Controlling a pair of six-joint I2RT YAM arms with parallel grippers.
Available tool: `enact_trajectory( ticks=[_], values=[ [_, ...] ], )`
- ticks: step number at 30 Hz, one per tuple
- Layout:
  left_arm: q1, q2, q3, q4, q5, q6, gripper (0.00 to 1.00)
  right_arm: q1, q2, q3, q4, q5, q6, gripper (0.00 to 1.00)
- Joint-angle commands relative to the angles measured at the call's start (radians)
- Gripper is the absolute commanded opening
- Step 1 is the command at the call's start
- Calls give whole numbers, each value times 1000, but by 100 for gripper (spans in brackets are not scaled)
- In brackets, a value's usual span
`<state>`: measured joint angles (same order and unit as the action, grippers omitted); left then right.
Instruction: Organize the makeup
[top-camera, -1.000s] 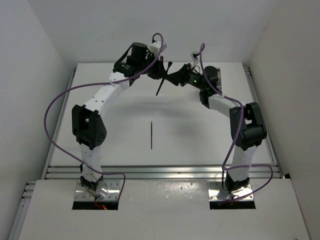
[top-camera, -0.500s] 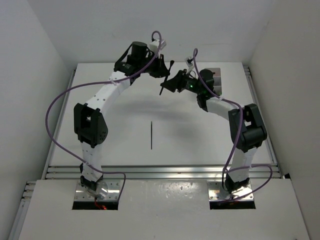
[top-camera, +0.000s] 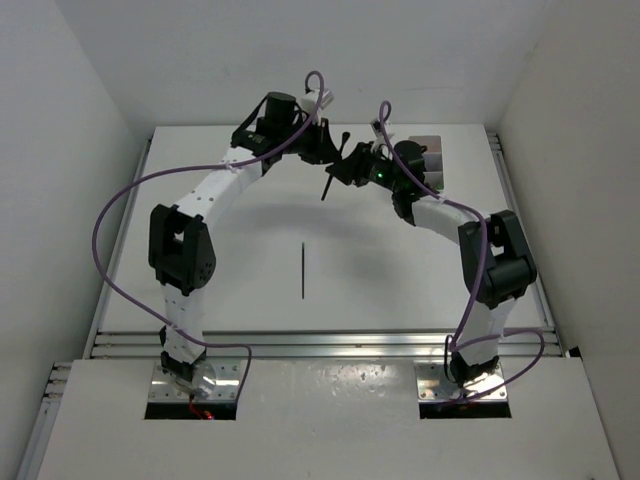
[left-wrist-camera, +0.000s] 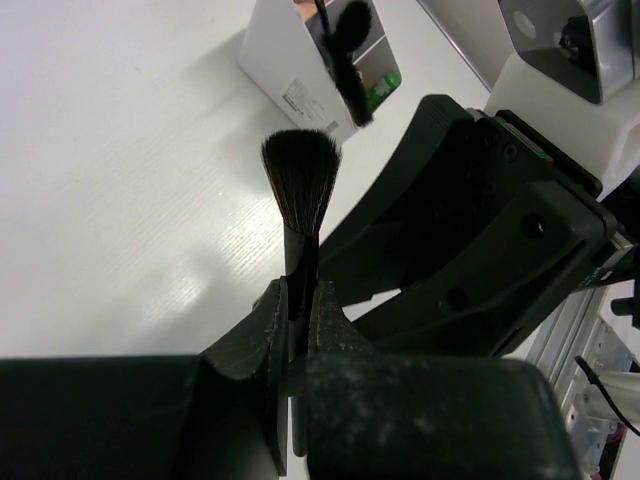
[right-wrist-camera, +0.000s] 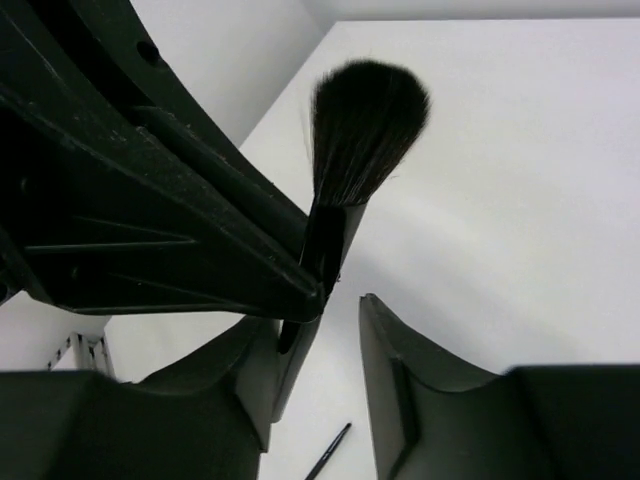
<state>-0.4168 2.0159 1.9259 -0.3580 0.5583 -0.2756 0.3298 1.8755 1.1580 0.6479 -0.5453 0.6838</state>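
Note:
A black makeup brush hangs in the air over the far middle of the table, bristles up. My left gripper is shut on its handle, with the bristle head sticking out past the fingertips. My right gripper is open around the same brush, whose handle lies close to the left-hand finger. A thin black pencil lies on the table's middle; it also shows in the right wrist view.
The white compartment box stands at the far right of the table, holding another black brush and a green tube. My right arm partly hides the box in the top view.
My right gripper has moved down and closed in on the brush held by my left gripper. The left gripper and the brush have barely moved. The pencil has not moved.

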Motion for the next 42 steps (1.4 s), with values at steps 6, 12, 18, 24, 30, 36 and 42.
enact_trajectory(
  ticks=[6,12,18,24,30,36,42],
  values=[
    [7,-54,-18,30,22,-16,0,-3,-52,9,-11,50,-58,13],
    [-2,-54,-18,-22,22,36,57,-23,-68,-9,-2,50,-104,0],
    [22,-63,2,-104,-37,121,91,-122,-128,41,-97,67,-291,0],
    [98,-124,-57,-168,-142,214,92,-253,-232,46,-143,154,-564,0],
    [116,-169,-165,-191,-199,248,92,-363,-204,-17,-16,203,-675,0],
    [116,-169,-188,-210,-219,248,92,-420,-26,-18,258,96,-659,0],
    [116,-151,-188,-219,-238,248,92,-448,106,28,294,51,-599,0]
  ],
)
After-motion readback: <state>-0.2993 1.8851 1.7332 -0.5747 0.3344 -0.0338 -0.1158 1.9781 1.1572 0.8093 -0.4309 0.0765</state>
